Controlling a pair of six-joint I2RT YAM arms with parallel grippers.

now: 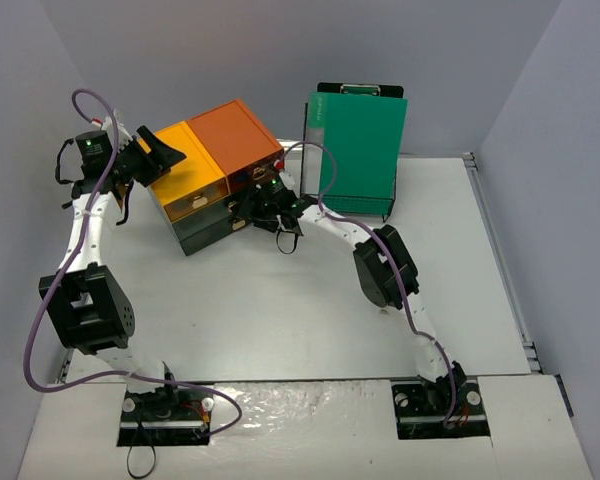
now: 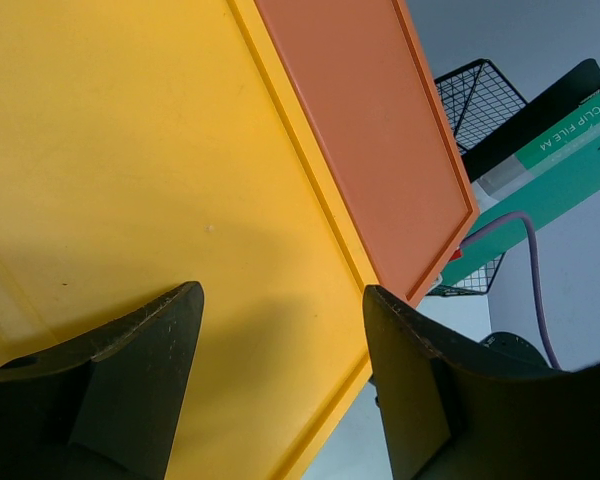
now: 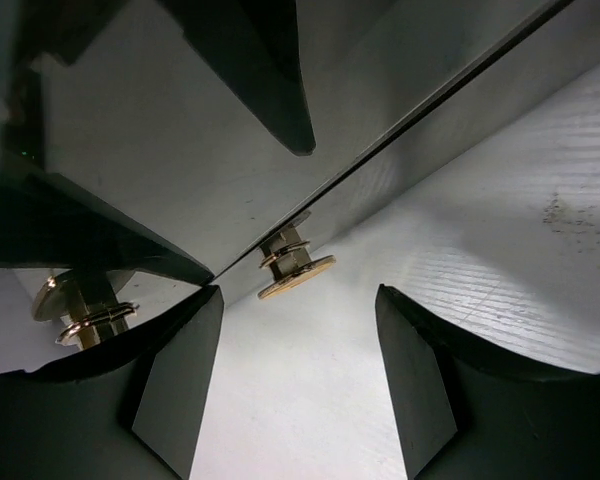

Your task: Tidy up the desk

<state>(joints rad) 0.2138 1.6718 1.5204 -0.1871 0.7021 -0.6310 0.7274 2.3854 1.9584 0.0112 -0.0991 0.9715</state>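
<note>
The desk is the wide white tabletop. A dark drawer unit with a yellow and an orange top stands at its back left. My left gripper is open over the yellow top, its fingers apart and empty. My right gripper is open at the unit's dark front, close to the lower drawer. A brass knob shows between and beyond its fingers, untouched.
A green clip file stands in a black wire rack at the back centre, just right of the drawer unit; it also shows in the left wrist view. Grey walls close in on three sides.
</note>
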